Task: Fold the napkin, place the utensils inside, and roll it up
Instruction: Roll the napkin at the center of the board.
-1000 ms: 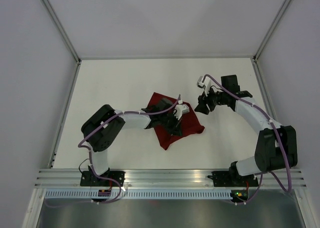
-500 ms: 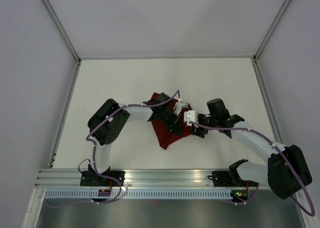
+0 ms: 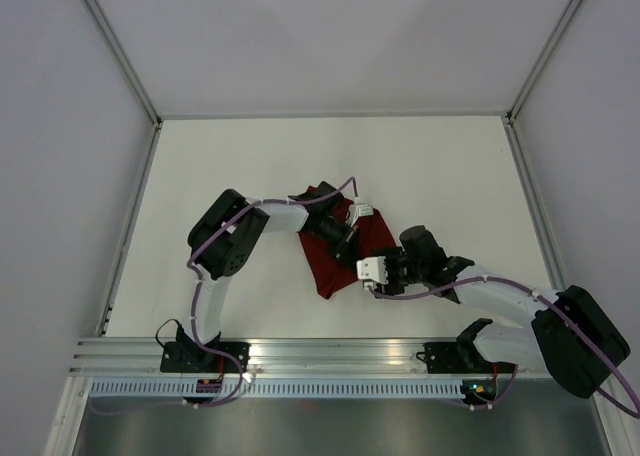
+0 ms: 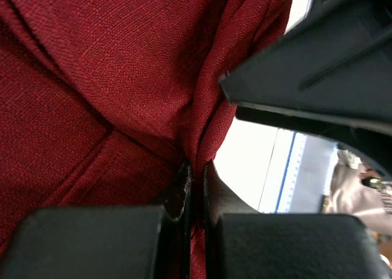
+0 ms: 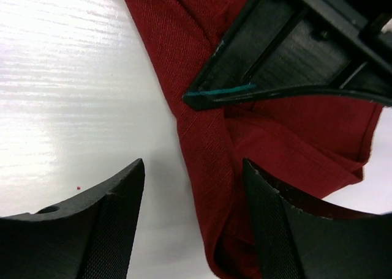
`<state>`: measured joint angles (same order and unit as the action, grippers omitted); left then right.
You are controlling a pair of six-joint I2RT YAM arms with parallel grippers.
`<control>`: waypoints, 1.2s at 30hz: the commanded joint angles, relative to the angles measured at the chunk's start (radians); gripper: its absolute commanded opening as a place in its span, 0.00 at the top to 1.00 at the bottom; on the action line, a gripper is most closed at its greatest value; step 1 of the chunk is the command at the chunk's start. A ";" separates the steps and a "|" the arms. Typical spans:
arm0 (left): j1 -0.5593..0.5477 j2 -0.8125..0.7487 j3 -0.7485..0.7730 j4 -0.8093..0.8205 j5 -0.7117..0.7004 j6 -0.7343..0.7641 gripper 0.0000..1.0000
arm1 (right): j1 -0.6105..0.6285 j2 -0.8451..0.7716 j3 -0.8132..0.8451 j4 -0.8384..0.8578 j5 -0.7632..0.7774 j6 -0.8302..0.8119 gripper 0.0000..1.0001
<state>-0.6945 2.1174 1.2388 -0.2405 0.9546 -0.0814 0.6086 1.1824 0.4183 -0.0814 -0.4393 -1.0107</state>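
Dark red square cloth napkin (image 3: 330,272): crumpled and partly folded on the white table (image 3: 230,166), roughly mid-table, a little toward the near edge. Gathered into a raised ridge of fabric and pinched there by the black left fingers (image 4: 217,199) (closed tight on the fold, almost no gap in the wrist view). At the napkin's near right side: the black right fingers (image 5: 116,199), spread wide apart, gripping nothing. One pad over bare table, the other over the cloth's edge; contact with either impossible to tell.
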 commanded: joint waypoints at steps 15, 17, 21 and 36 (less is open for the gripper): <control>0.018 0.153 0.005 -0.235 -0.094 0.063 0.98 | 0.201 0.025 -0.116 0.308 0.198 -0.075 0.40; 0.016 0.159 0.014 -0.249 -0.093 0.066 0.98 | 0.212 0.039 -0.119 0.315 0.203 -0.088 0.43; 0.020 0.165 0.030 -0.278 -0.091 0.077 0.98 | 0.233 0.059 -0.136 0.319 0.211 -0.124 0.47; 0.033 0.164 0.054 -0.324 -0.091 0.115 0.97 | 0.273 0.129 -0.032 0.091 0.203 -0.146 0.71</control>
<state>-0.6586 2.2162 1.3178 -0.5034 1.0973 -0.0597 0.8799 1.2720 0.3477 0.1558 -0.2295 -1.1564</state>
